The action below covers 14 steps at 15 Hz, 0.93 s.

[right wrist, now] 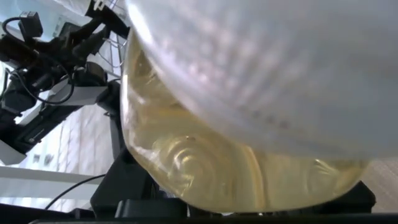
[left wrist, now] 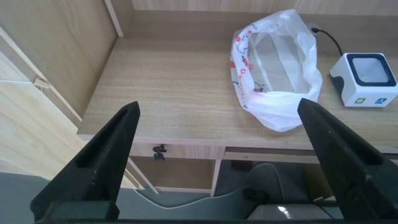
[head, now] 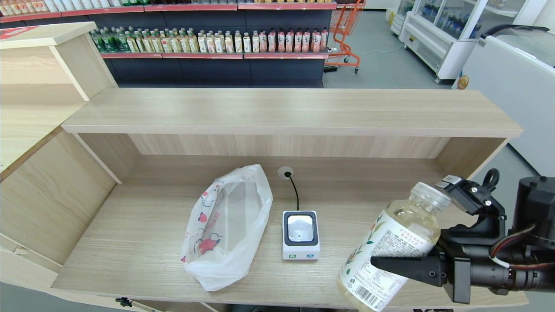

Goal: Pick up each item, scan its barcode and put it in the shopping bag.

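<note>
A clear bottle [head: 392, 249] of pale yellow drink, with a white label and a barcode near its base, hangs tilted over the counter's front right corner. My right gripper [head: 412, 221] is shut on it across the label. Seen close in the right wrist view, the bottle [right wrist: 249, 124] shows its cap, rounded shoulder and liquid. The white scanner [head: 300, 234] lies flat mid-counter, to the bottle's left. Left of it a white shopping bag [head: 227, 225] with red prints lies with its mouth gaping. My left gripper [left wrist: 219, 109] is open and holds nothing, in front of the counter's near edge, with the bag [left wrist: 277, 68] and scanner [left wrist: 364, 78] beyond.
The wooden counter [head: 130, 242] is walled at the left, back and right, with a raised top shelf [head: 286, 110] overhanging the rear. A black cable [head: 295, 190] runs from the scanner to a hole in the back. Store shelves, an orange cart and freezers stand behind.
</note>
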{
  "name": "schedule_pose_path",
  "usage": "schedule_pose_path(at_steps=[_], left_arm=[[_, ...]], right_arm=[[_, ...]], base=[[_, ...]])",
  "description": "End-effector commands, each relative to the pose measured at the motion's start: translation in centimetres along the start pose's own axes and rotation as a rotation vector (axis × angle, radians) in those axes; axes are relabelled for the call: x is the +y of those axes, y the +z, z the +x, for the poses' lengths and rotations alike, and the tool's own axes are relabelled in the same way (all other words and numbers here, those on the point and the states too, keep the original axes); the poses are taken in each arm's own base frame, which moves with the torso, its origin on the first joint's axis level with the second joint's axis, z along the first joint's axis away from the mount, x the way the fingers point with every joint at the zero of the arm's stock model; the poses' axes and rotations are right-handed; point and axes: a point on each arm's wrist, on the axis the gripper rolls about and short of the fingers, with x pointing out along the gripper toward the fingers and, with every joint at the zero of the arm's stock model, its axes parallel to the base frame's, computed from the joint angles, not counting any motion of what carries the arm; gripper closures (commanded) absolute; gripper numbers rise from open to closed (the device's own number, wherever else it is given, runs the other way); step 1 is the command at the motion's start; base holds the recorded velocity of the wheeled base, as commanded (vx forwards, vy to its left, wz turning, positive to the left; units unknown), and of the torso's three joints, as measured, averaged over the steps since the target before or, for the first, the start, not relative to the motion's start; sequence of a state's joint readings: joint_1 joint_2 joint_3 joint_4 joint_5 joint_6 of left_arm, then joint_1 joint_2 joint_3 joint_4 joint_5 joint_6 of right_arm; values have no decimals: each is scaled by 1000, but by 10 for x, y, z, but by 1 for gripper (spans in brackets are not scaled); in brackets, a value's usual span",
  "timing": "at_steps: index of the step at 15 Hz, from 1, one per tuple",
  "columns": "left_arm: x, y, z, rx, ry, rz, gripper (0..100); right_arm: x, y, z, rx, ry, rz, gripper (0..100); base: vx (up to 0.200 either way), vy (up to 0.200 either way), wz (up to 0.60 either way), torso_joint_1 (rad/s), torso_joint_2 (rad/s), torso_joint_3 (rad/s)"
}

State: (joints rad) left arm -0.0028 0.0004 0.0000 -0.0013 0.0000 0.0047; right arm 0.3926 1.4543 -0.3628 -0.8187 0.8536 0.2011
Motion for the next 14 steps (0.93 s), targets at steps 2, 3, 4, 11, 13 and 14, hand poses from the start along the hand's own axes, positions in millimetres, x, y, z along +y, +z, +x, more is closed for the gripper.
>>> schedule_pose_path(at_steps=[2,3,4,11,13,14], left_arm=[[0,0,0,1,0,0,0],[0,0,0,1,0,0,0],[0,0,0,1,1,0,0],[0,0,0,1,0,0,0],[0,0,0,1,1,0,0],[0,0,0,1,0,0,0]], right_arm=[[7,1,0,0,22,-3,100],[9,1,0,3,29,3,100],[11,1,0,5,36,21,100],[19,-1,1,30,59,61,100],[22,-1,1,31,73,44,100],[22,-1,1,34,72,49,100]], base=[[0,0,0,0,0,0],[0,0,0,0,0,0],[0,0,0,0,0,0],[0,0,0,0,0,0],[0,0,0,0,0,0],[0,0,0,0,0,0]])
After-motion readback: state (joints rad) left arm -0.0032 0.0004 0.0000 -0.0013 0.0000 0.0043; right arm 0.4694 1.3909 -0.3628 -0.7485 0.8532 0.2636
